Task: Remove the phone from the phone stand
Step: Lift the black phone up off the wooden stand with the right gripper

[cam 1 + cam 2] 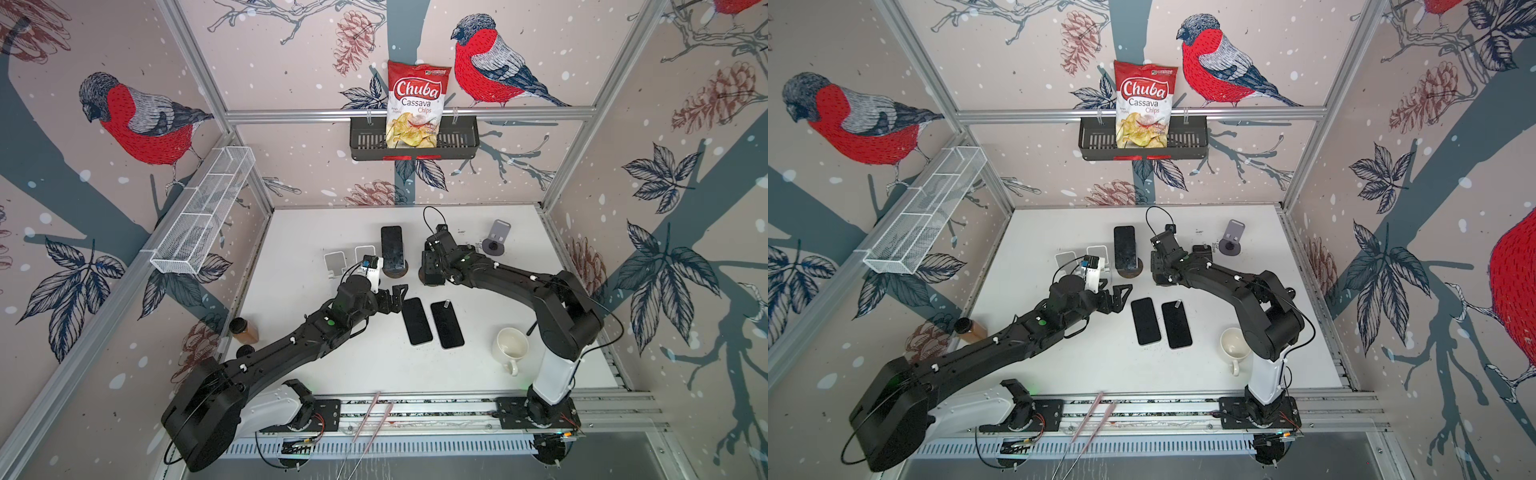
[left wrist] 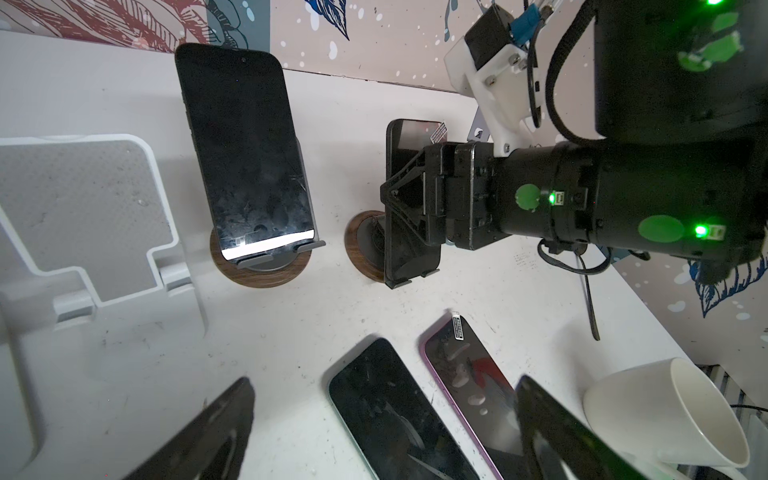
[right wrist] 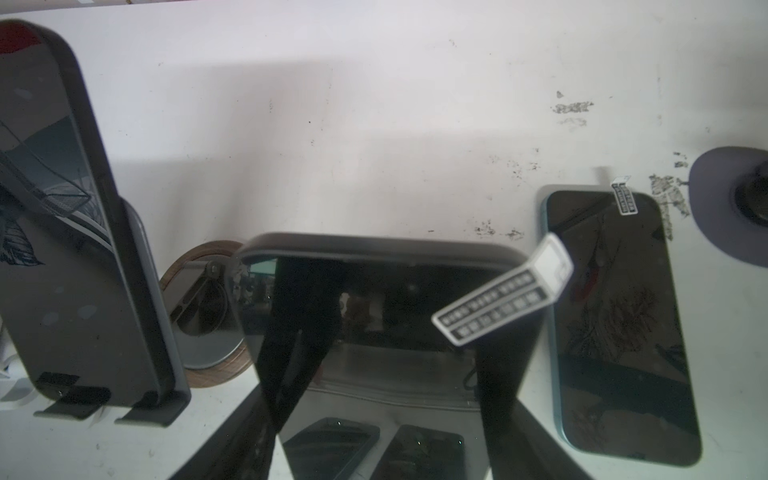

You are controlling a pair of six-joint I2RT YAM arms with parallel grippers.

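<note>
The right claw (image 2: 409, 208) has closed on the sides of a dark phone (image 3: 374, 332) resting on its wood-based phone stand (image 2: 365, 245) mid-worktop, so the grasp step seems complete and a lift clear comes next, while the left claw (image 1: 395, 297) hangs wide open and empty nearby.

The walls (image 1: 291, 75) around me were papered with red-breasted birds (image 1: 137, 120), pinecones and dark leaves on pale pink. Metal bars (image 1: 407, 113) framed the corners. A black basket (image 1: 461, 143) hung on the back bar, holding a bag of chips (image 1: 417, 104) (cassava, by its label). A white wire shelf (image 1: 203, 216) ran along one side wall. My table (image 1: 332, 365) was white, scuffed, evenly lit.
</note>
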